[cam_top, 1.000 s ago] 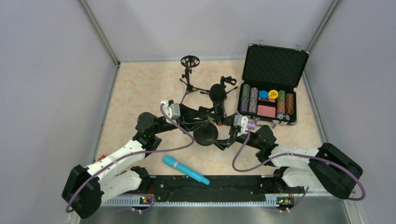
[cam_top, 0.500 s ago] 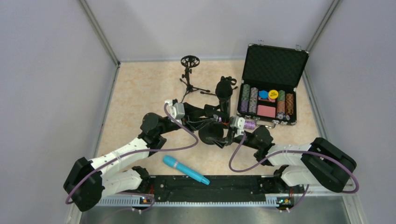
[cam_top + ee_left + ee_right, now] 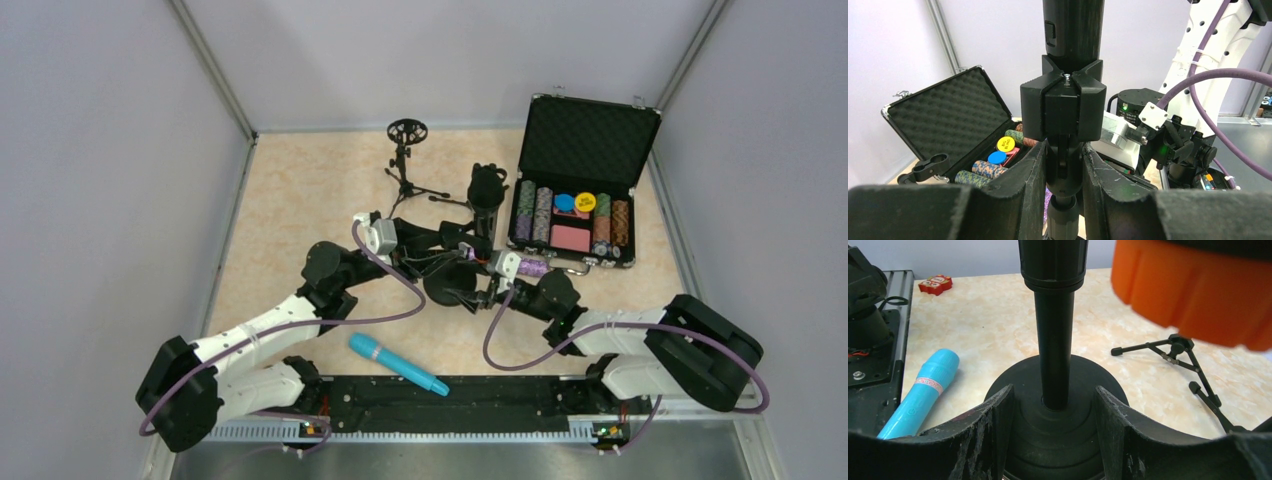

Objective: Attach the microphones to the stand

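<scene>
cyan mic (image 3: 397,363) is nearest the bases, lying flat on the table (image 3: 300,200), free of both grippers. in the right wrist view it's off to the left of the right gripper's left finger, head toward the stand.

right gripper (image 3: 1053,400) is down low at the weighted stand (image 3: 1054,340). fingers (image 3: 993,430) point at the pole above the round base (image 3: 1083,370). jaws apart with the pole lined up with the gap. can't tell if they're actually pressing on the base.

purple mic (image 3: 535,268) lies just behind the right wrist, mostly hidden, close to the front edge of the chip case.

left gripper (image 3: 1064,160) is higher on the same stand, clamped tight on the stem right under the clip (image 3: 1063,107). pads on both sides of the stem, no gap.

black mic (image 3: 1073,25) sits in that clip, directly above the left fingers, roughly upright. its orange end ring (image 3: 1198,290) shows big and blurred above the right gripper, up and to the right of the pole.

beyond both grippers: small tripod stand (image 3: 405,160) with a ring mount, nothing in it, well apart from either tool. open poker chip case (image 3: 585,190) is past the right gripper, lid up, chips in rows.
</scene>
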Controlling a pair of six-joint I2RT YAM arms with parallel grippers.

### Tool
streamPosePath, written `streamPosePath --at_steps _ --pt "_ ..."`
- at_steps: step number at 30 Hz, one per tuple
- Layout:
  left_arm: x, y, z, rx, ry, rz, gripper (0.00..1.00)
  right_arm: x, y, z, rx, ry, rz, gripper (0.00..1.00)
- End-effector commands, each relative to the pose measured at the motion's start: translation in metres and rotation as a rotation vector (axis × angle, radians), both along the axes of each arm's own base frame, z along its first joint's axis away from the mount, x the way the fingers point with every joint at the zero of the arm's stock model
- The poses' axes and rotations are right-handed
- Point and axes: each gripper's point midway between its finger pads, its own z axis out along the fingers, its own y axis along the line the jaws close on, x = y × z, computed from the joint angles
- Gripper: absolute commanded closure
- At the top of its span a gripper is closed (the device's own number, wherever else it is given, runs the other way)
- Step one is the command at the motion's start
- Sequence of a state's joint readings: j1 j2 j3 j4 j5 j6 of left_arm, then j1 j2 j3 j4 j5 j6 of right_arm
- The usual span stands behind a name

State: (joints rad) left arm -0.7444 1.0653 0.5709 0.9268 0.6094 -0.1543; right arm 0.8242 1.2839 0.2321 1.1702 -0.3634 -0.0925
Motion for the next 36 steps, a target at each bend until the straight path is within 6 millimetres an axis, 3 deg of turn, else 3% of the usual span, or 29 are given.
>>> streamPosePath --at_steps 1,17,36 --pt "-0.024 0.024 0.1 -0.261 -0.234 0.016 1.0 0.009 0.0 -0.023 -0.093 0.027 -0.048 0.43" --pt "-0.03 0.035 0.119 -0.272 -0.361 0.078 1.0 0.013 -0.003 -0.051 -0.16 0.094 -0.076 0.43" --pt "-0.019 0.065 0.159 -0.351 -0.396 0.265 1.0 0.01 -0.019 -0.085 -0.243 0.19 -0.128 0.43"
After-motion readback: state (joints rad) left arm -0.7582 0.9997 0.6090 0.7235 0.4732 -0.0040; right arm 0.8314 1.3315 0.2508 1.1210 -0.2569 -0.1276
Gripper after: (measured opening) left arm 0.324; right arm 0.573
